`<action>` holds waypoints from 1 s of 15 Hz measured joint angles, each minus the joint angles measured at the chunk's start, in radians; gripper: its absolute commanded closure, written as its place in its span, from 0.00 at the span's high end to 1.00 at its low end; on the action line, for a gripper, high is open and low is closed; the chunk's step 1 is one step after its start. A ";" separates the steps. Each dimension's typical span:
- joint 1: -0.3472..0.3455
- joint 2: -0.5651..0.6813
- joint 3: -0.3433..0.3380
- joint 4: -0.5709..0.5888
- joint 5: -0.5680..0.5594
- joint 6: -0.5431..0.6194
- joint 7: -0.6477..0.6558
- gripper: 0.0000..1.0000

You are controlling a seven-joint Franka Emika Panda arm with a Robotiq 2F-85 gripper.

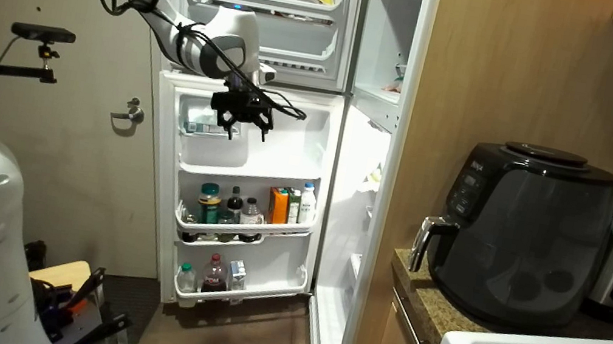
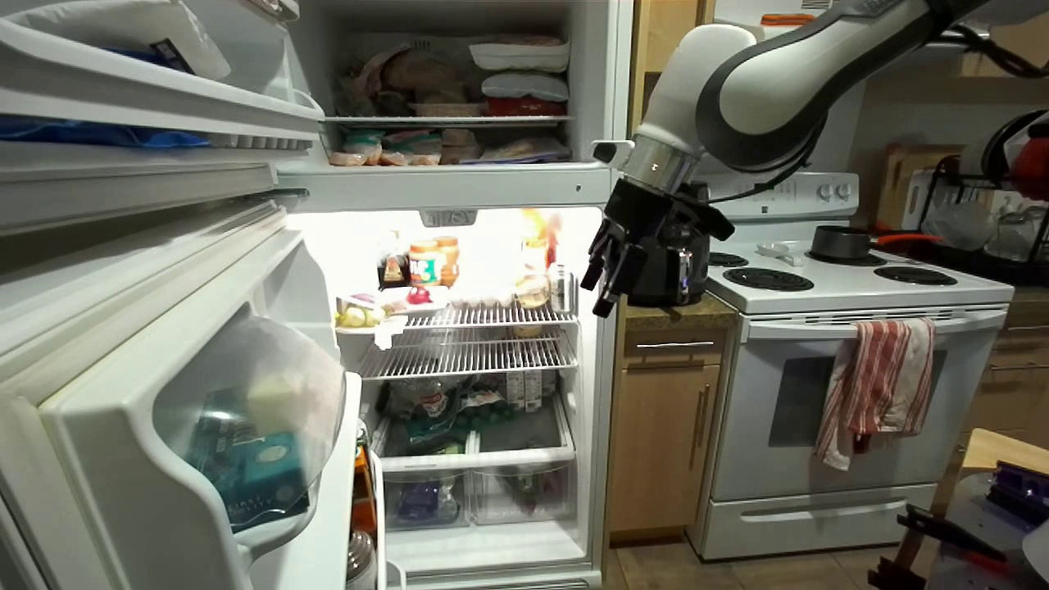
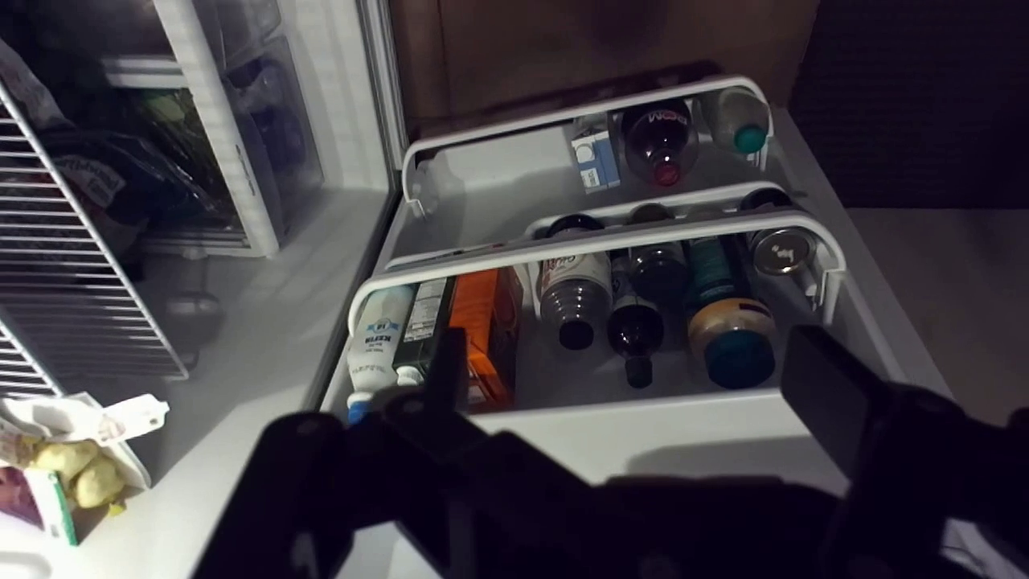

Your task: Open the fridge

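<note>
On my feed, an exterior view has the fridge (image 1: 289, 163) up the middle of the frame, upper door (image 1: 297, 38) and lower door (image 1: 274, 259) both swung open. My gripper (image 1: 247, 135) hangs at centre, pointing down, in front of the lower door's inner side. In an exterior view the gripper sits right of the lit lower compartment (image 2: 483, 542); lower door well apart, lower left. Wrist view: fingers (image 3: 828, 394) spread, released, door shelves (image 3: 490, 173) and bottles (image 3: 575, 301) beyond.
</note>
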 measured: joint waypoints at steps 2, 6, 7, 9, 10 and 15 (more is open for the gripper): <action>-0.007 -0.032 -0.014 -0.025 -0.002 -0.033 0.017 1.00; -0.026 -0.100 -0.052 -0.076 -0.007 -0.068 0.033 1.00; -0.029 -0.117 -0.064 -0.088 -0.009 -0.072 0.036 1.00; -0.037 -0.150 -0.084 -0.112 -0.014 -0.076 0.040 1.00; -0.039 -0.166 -0.093 -0.124 -0.017 -0.076 0.041 1.00; -0.038 -0.239 -0.123 -0.174 -0.021 -0.076 0.041 1.00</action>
